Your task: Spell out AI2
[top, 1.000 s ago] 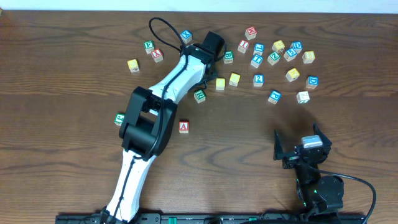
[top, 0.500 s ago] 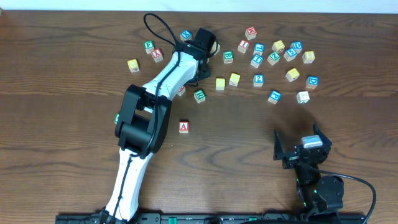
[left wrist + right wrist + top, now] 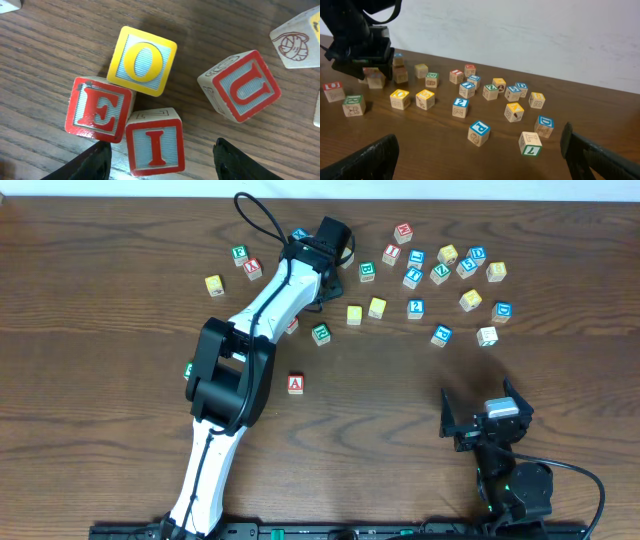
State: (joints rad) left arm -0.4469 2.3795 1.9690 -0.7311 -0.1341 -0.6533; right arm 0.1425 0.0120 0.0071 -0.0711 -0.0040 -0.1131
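Observation:
The red A cube (image 3: 295, 384) lies alone near the table's middle. The red I cube (image 3: 155, 141) sits between the two fingers of my left gripper (image 3: 160, 161), which is open and hangs just above it. The I cube touches a red E cube (image 3: 97, 109) and a yellow O cube (image 3: 142, 60). In the overhead view my left gripper (image 3: 333, 240) covers these cubes. The blue 2 cube (image 3: 415, 308) stands in the cluster at the back right and also shows in the right wrist view (image 3: 460, 106). My right gripper (image 3: 485, 420) is open and empty near the front right.
A red U cube (image 3: 242, 86) lies tilted to the right of the I cube. Several more cubes are scattered at the back, among them a blue P (image 3: 479, 132), a green 7 (image 3: 530, 143) and a blue D (image 3: 544, 125). A green cube (image 3: 321, 334) lies beside the left arm.
My left gripper has shifted a little toward the table's far edge. The right arm and the loose cubes have not moved.

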